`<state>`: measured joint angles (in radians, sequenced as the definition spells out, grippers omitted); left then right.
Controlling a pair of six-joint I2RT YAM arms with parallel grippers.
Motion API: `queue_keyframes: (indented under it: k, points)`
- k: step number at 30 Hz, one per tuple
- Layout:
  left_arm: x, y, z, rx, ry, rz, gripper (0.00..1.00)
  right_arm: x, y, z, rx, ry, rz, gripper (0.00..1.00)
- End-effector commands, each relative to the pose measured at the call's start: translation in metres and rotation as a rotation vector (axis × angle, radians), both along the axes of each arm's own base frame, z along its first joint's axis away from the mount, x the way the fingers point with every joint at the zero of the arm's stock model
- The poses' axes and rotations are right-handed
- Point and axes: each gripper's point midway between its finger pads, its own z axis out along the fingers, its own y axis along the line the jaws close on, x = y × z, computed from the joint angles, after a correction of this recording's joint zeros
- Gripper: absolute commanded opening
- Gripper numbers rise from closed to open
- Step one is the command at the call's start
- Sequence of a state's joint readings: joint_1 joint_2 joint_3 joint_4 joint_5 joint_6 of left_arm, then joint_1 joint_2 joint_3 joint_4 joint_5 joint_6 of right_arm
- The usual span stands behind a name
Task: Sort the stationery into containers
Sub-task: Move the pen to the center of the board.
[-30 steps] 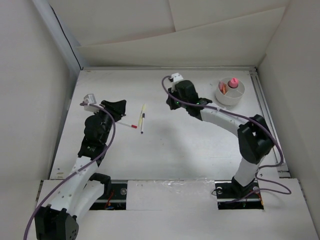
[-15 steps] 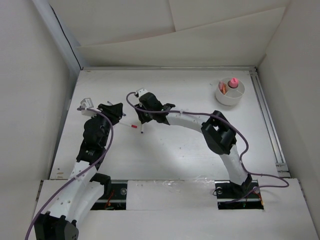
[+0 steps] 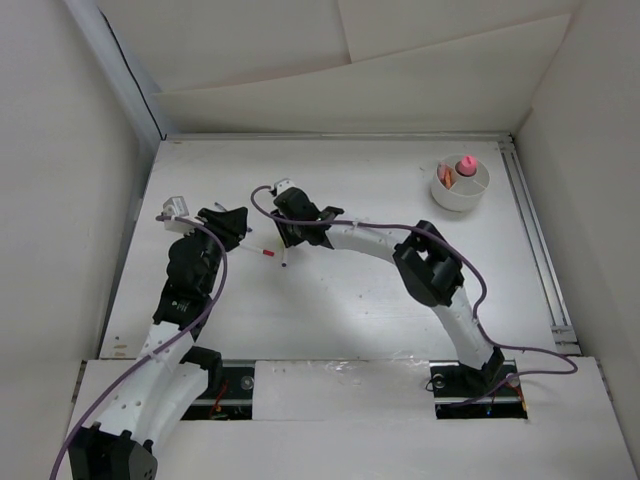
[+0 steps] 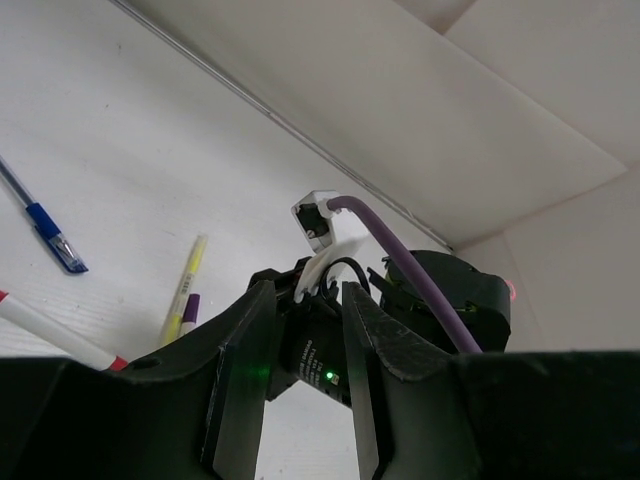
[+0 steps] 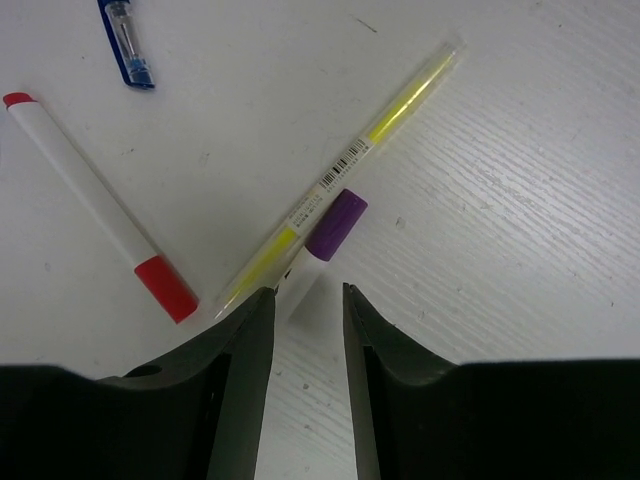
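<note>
Nearest the bases, the left gripper [image 4: 305, 295] hangs low over the left side of the table [image 3: 350, 300]. Its fingers stand a narrow gap apart with nothing between them (through the gap only the other arm's wrist shows). A white pen with a red cap [image 5: 95, 200] lies flat just beside it, not gripped.

A little further in, the right gripper [image 5: 307, 295] points down at a small cluster of pens in mid-table. Its fingers are partly apart and straddle the white barrel of a purple-capped pen [image 5: 322, 245]. Bare table shows only on the right side of the barrel, so the pen is bracketed but not clamped. A yellow pen [image 5: 340, 172] runs slantwise right against the purple cap, and its lower end lies close to one finger. A blue pen [image 5: 125, 40] lies well apart, beyond the red-capped one.

Farthest off, by the far right corner, stands the white cup [image 3: 460, 203]. It holds a pink-capped tube [image 3: 466, 163] and an orange piece [image 3: 448, 176], though the view is too small to tell which compartment each is in.

The step in hand looks like the pick-up of the purple-capped pen. Four pens are on the table, so most of the sorting is not yet done. The next move calls for closing on that barrel alone, keeping clear of the yellow pen's end. Then comes a clean lift and a long carry to the cup, to drop the pen into a compartment.
</note>
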<state>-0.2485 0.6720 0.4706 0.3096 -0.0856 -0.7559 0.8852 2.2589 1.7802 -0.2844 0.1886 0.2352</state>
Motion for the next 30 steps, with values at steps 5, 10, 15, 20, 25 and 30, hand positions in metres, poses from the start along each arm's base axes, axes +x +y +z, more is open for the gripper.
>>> queue_keyframes:
  k: [5, 10, 15, 20, 25, 30]
  points:
    - [-0.001, -0.004, 0.011, -0.012, -0.047, -0.023, 0.30, -0.001, 0.019, -0.004, 0.048, 0.015, 0.012, 0.39]
    - [-0.001, -0.004, 0.011, -0.012, -0.047, -0.023, 0.30, -0.002, 0.016, -0.013, 0.035, 0.026, -0.002, 0.33]
    - [0.000, -0.002, 0.011, -0.012, -0.047, -0.014, 0.30, -0.003, 0.003, -0.011, 0.024, 0.007, -0.039, 0.13]
    - [-0.002, -0.002, 0.014, -0.014, -0.056, -0.014, 0.30, -0.014, -0.025, -0.011, -0.015, -0.005, -0.086, 0.10]
    - [-0.002, -0.002, 0.014, -0.014, -0.056, -0.014, 0.30, -0.018, -0.060, 0.009, -0.026, -0.040, -0.128, 0.09]
    - [-0.001, -0.004, 0.013, -0.014, -0.056, -0.023, 0.30, -0.016, -0.079, 0.014, -0.029, -0.036, -0.145, 0.28]
